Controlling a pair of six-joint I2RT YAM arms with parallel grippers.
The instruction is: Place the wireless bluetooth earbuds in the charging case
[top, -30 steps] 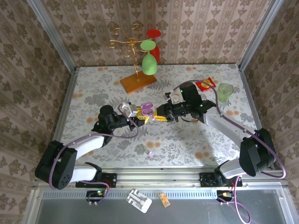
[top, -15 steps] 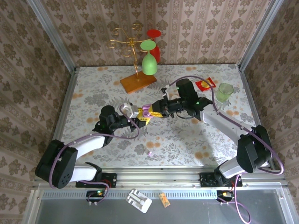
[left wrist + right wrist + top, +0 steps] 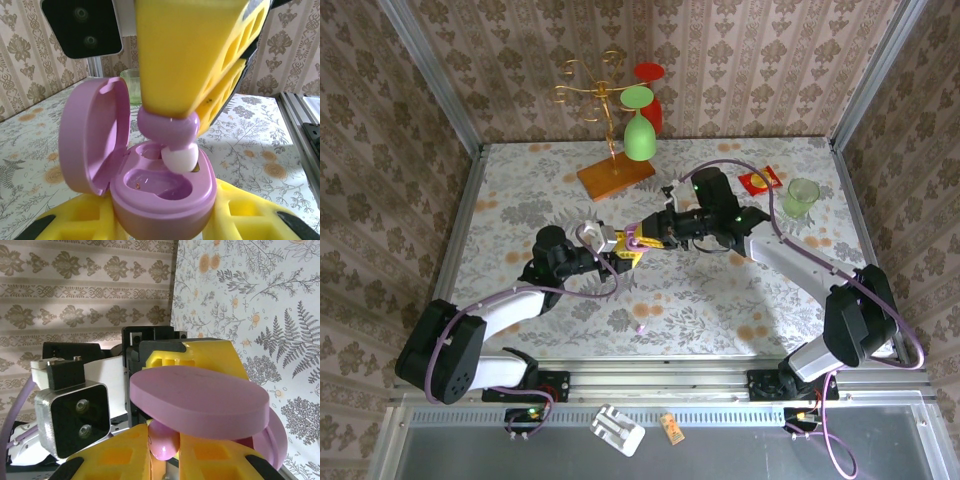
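- The left gripper (image 3: 623,253) clasps the lilac case (image 3: 162,202) from both sides, holding it upright with its lid swung back.
- The right gripper (image 3: 644,238) pinches one earbud (image 3: 168,128) between its yellow fingers (image 3: 185,55), directly over the case.
- In the left wrist view, that earbud's pale tip dips into one of the case's sockets.
- A second earbud (image 3: 641,328) lies on the table (image 3: 720,300) near the front edge, well apart from the case.

Left gripper (image 3: 625,253), right gripper (image 3: 644,239) both clamped, tips almost touching, arms angled inward.
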